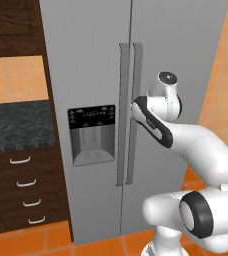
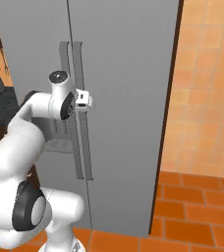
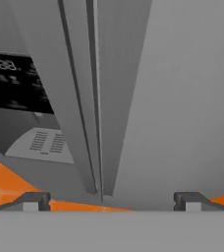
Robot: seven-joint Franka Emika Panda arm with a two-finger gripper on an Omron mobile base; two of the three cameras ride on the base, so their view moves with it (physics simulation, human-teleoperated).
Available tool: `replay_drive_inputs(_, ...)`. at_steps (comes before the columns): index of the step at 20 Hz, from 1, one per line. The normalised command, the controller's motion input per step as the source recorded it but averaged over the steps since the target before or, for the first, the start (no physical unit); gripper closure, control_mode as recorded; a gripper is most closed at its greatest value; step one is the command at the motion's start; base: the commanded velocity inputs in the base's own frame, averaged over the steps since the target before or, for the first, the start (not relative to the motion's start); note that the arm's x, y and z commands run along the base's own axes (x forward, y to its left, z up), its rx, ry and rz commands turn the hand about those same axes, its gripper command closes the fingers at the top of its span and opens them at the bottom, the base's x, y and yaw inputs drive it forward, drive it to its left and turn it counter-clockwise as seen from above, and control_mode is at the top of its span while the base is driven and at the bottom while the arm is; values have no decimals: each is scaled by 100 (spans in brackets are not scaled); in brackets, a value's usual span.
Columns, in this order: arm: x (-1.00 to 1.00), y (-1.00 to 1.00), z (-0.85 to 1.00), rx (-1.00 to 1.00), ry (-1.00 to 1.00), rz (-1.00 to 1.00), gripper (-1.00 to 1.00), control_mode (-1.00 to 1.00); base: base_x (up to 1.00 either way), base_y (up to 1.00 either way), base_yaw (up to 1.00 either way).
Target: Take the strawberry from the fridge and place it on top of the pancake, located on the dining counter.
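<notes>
Left base view: the fridge (image 1: 136,100) stands shut, its two doors meeting at a seam flanked by two long vertical handles (image 1: 128,115). The left door carries the black-panelled dispenser (image 1: 91,135). The arm (image 1: 196,150) rises from the lower right and bends toward the handles; its wrist is in front of the right-hand handle, still short of it, and the fingers themselves are hidden behind the wrist. To the left stands a dark wood cabinet (image 1: 21,185) with four drawers, a black top (image 1: 18,125) and an orange tiled wall above. The floor (image 1: 31,240) is orange tile.

Right base view: here the hand (image 2: 83,100) shows from the other side, a small white block in front of the handles, not touching them. The dispenser is mostly covered by the arm. An orange tiled wall (image 2: 207,88) runs along the fridge's right side. Whether the fingers are open or closed cannot be told here.

Hand view: looking down along the doors, the two fingers (image 3: 111,202) stand wide apart with nothing between them, one tip at the lower left (image 3: 33,202) and one at the lower right. The handles (image 3: 92,98) run between them toward the floor, with the dispenser (image 3: 15,98) to the left.

The strawberry is not seen; the fridge doors are closed.
</notes>
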Motion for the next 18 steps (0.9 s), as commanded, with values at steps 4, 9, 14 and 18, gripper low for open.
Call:
replay_drive_inputs(4, 79, 0, -13, 0, -15, 0, -100, -100, 0, 0, 0)
replay_drive_inputs(9, 56, -1, -4, 0, -2, 1, -100, -100, 0, 0, 0)
replay_drive_inputs(14, 59, 0, -1, 0, -4, 0, -100, -100, 0, 0, 0)
replay_drive_inputs(18, 48, 0, -4, 0, -11, 0, -100, -100, 0, 0, 0)
